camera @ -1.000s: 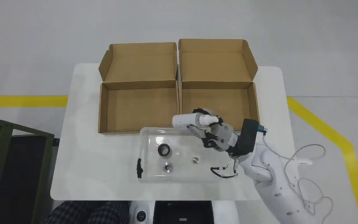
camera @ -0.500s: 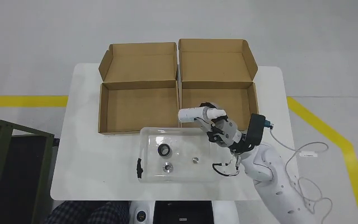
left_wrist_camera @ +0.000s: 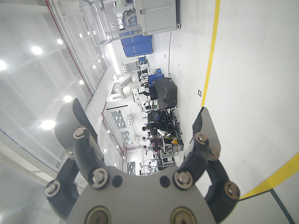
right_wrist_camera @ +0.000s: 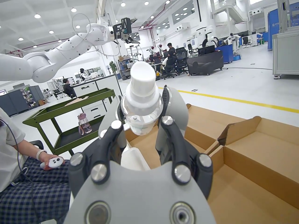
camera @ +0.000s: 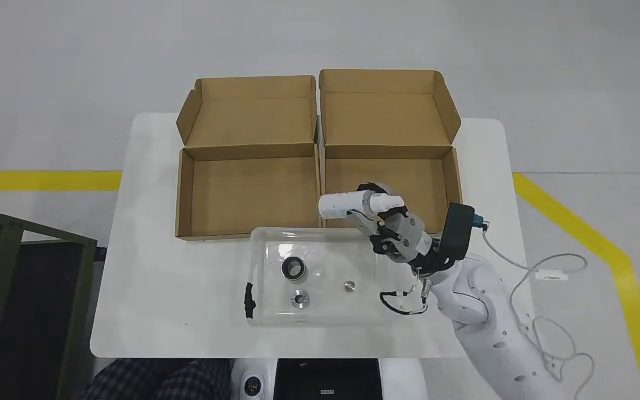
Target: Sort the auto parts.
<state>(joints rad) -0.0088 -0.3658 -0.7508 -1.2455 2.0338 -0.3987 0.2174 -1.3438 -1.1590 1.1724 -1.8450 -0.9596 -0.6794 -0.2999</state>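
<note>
Gripping 1 spray bottle near its cap, right hand clamped; risk: smooth round body may slip, falling short of right box; left hand apart.

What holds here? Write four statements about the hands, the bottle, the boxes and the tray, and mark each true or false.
1. The right hand grips a white-capped bottle. True.
2. The left cardboard box and the right cardboard box both have their lids open. True.
3. The left hand is shut on a part. False: it is open and holds nothing.
4. The black ring lies in the left cardboard box. False: it lies in the clear tray.
</note>
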